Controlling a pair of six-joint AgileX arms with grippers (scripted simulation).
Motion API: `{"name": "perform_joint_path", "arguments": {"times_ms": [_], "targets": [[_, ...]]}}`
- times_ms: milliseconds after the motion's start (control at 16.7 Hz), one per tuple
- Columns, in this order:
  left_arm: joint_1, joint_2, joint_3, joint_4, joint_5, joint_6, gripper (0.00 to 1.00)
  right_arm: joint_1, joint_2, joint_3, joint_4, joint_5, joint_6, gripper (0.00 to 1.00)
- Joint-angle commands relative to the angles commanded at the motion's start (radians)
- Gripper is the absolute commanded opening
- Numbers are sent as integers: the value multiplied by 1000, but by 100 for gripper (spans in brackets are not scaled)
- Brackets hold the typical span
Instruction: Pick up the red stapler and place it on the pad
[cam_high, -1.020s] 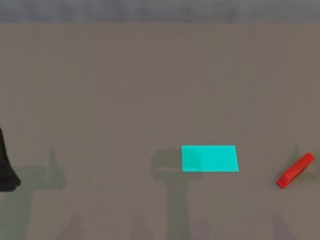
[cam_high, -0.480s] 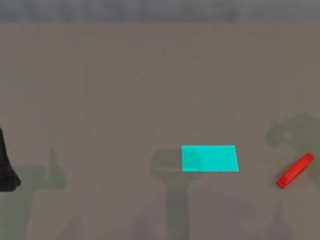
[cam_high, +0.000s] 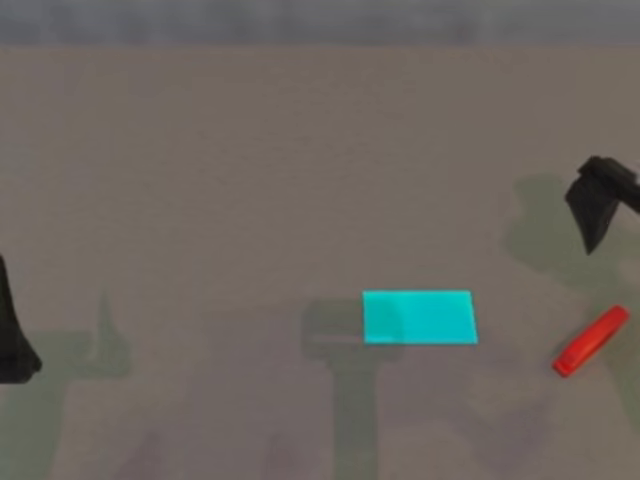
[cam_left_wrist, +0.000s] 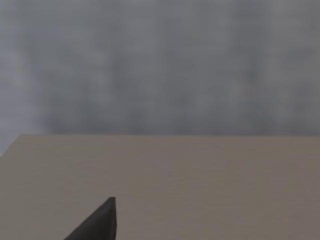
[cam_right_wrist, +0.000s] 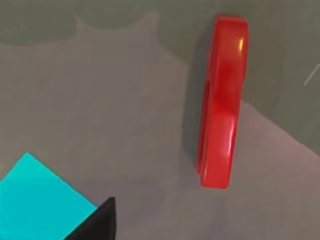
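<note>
The step in hand is the approach to the pickup. The right end effector (cam_high: 597, 215) hangs above the counter (cam_high: 250, 180) at the top view's right edge, beyond the red stapler (cam_high: 591, 341) and apart from it. The stapler lies flat and slanted on the counter near that edge, well apart from the cyan pad (cam_high: 419, 317), which sits to its left. In the right wrist view the stapler (cam_right_wrist: 222, 102) is fully in sight, with a corner of the pad (cam_right_wrist: 40, 200) near it. Whether the right fingers are open or closed I cannot tell; only one dark tip shows. The left end effector (cam_high: 15, 335) is parked at the left edge.

Next, the right arm probably needs to come over the stapler's middle, turn to straddle its narrow width, and descend.
</note>
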Motion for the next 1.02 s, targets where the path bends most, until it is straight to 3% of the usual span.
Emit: {"name": "perform_joint_path", "arguments": {"times_ms": [600,1020], "targets": [[0,0,0,0,0,0,100,9,99,64,-42,-2,64,100],[0,0,0,0,0,0,100,15,219,-101,249,-2,69,100]]}}
